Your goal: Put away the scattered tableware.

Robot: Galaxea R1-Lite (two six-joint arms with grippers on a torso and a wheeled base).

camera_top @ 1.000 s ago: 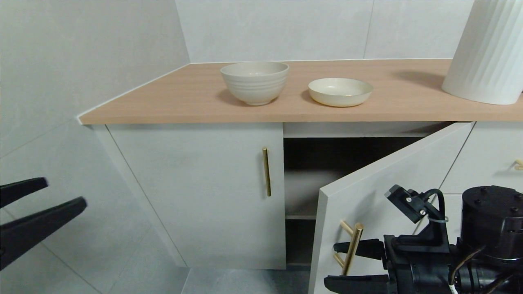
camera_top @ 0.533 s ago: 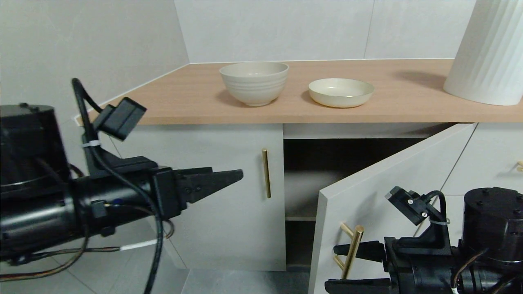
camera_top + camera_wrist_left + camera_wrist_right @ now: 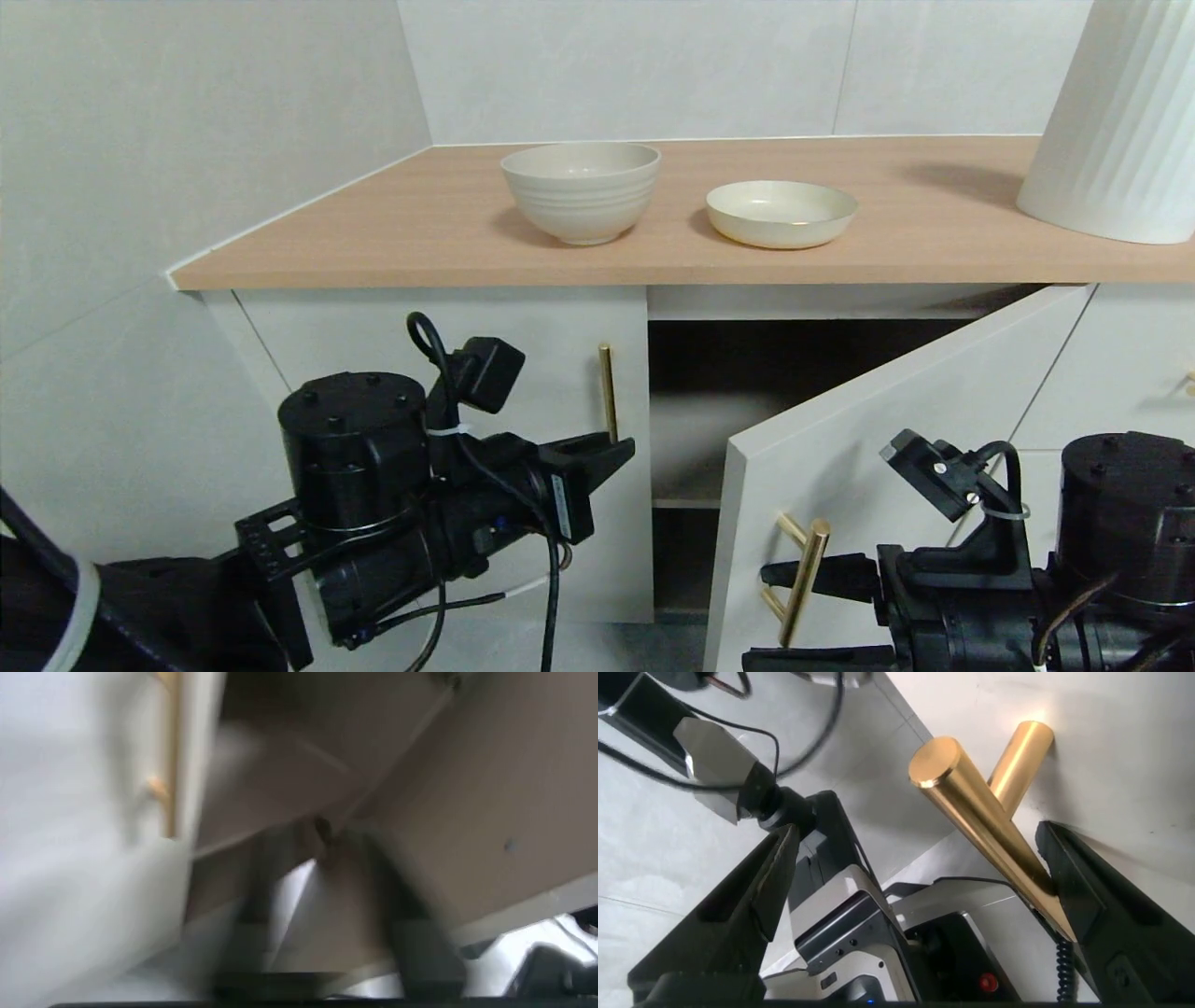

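below wooden counter [image 3: 420, 238], right hand [image 3: 771, 607] sits spread around brass handle [image 3: 805, 579] of open door [image 3: 887, 401].

Bowl [image 3: 581, 191] and shallow dish [image 3: 781, 213] on countertop [image 3: 420, 224]

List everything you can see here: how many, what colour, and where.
bowl: one, beige, ribbed, on the countertop
shallow dish: one, cream, right of the bowl, apart from it
ribbed container: one, white, at the countertop's right end
countertop: one, wood-brown
left door: one, white, shut
right door: one, white, swung open
left handle: one, gold
right handle: one, gold
left gripper: black, by the left handle
right gripper: black, open around the right handle
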